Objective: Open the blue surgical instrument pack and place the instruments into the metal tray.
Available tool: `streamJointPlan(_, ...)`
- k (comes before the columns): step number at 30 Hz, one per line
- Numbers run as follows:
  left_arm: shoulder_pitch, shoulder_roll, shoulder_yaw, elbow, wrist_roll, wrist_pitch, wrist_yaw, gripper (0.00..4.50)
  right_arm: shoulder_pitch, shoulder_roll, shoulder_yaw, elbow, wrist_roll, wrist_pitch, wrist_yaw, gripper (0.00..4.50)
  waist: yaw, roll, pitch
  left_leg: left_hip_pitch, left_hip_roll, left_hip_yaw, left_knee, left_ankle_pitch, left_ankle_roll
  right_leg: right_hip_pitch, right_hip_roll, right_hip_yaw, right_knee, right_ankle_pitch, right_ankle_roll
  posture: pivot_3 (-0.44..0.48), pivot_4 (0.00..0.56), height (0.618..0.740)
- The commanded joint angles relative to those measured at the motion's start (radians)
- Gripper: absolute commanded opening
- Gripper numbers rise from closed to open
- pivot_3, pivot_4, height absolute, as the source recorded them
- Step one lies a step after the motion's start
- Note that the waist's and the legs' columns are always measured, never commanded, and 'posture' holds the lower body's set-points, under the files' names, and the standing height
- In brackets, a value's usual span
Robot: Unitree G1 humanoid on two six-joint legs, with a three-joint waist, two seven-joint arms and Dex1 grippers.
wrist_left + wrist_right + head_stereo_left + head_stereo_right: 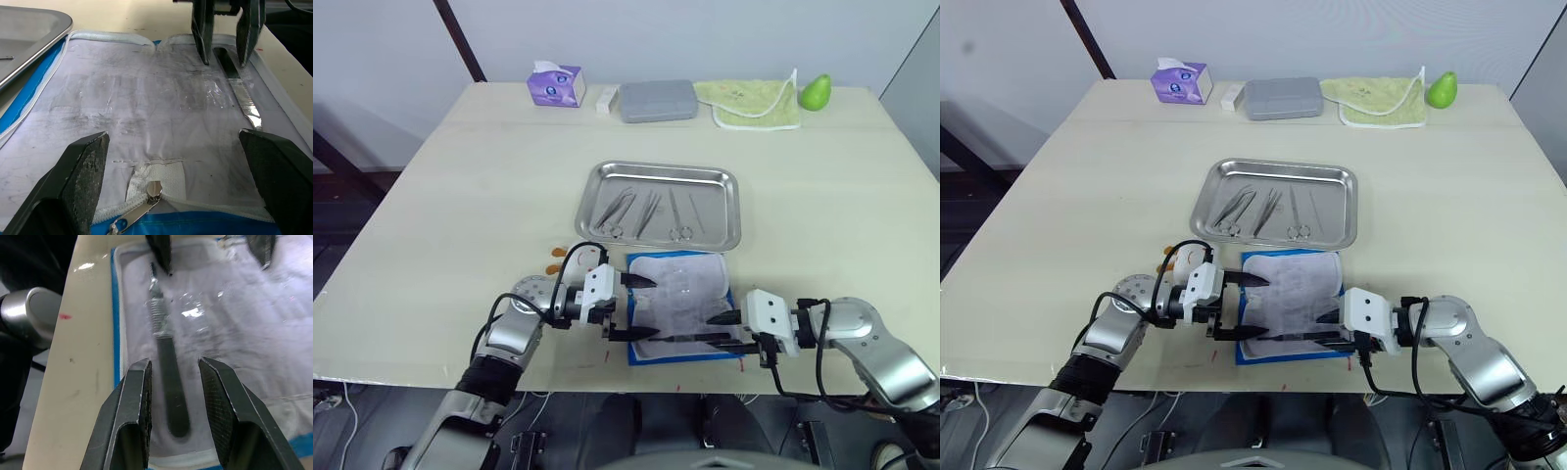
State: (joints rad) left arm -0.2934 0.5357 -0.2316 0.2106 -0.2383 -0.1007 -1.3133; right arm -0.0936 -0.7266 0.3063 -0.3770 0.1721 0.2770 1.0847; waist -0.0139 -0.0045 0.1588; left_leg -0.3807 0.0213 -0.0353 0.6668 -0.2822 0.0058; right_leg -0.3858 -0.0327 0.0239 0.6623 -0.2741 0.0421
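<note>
We judged the step in hand to be the transfer of the last tool. The blue surgical instrument pack (677,308) lay opened flat at the near edge of the table (460,196), its whitish inner sheet facing up. Just beyond it, toward the far edge, stood the metal tray (658,203), which already held several instruments (646,211), scissors and forceps among them.

One dark-handled instrument (168,363) remained on the pack's inner sheet, along its near border, with its bright blade end pointing toward the robot's left.

The right gripper (173,396) was released and held low over the pack. Its two fingers (134,406) straddled the dark handle, one on each side, with visible gaps; we could not confirm any contact.

The left gripper (173,178) was likewise released, its jaws spread wide above the pack's left end near the zipper pull (146,203), grasping nothing.

In our judgement the next move called for the right gripper to settle and clench on the handle. The tool lies flat and thin on slick plastic, so the fingertips must reach sheet level or the handle may slip. A lift and carry to the tray would then follow.
</note>
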Motion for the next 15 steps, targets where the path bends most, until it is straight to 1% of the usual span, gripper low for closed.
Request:
streamJointPlan(1, 0.033, 0.018, -0.021, 0.042, 0.030, 0.015, -0.009, 4.50, -0.002, -0.016, 0.018, -0.004, -0.034, 0.001, -0.006, 1.58, 0.000, 0.000, 0.000, 0.000, 0.000, 0.000, 0.000, 0.000, 0.000, 0.000, 0.000, 0.000, 0.000, 0.000, 0.000, 0.000, 0.150, 0.740)
streamJointPlan(6, 0.030, 0.018, -0.022, 0.046, 0.031, 0.014, -0.009, 4.50, -0.001, -0.017, 0.037, 0.013, -0.071, 0.022, -0.028, 1.58, 0.000, 0.000, -0.001, 0.001, 0.000, 0.000, 0.000, 0.000, 0.000, 0.000, 0.000, 0.000, 0.000, 0.000, 0.000, 0.000, 0.150, 0.740)
streamJointPlan(14, 0.040, 0.019, -0.023, 0.033, 0.029, 0.017, -0.005, 4.50, 0.005, -0.019, 0.078, 0.026, -0.100, 0.114, -0.055, 1.58, -0.001, -0.004, -0.007, 0.002, 0.001, 0.000, 0.000, 0.000, 0.000, 0.002, 0.001, 0.000, 0.000, 0.000, 0.000, 0.000, 0.150, 0.740)
streamJointPlan(15, 0.040, 0.018, -0.024, 0.031, 0.029, 0.019, -0.004, 4.50, 0.006, -0.016, 0.082, 0.036, -0.096, 0.126, -0.056, 1.31, -0.001, -0.005, -0.007, 0.002, 0.001, 0.000, 0.000, 0.000, 0.000, 0.002, 0.001, 0.000, 0.000, 0.000, 0.000, 0.000, 0.150, 0.740)
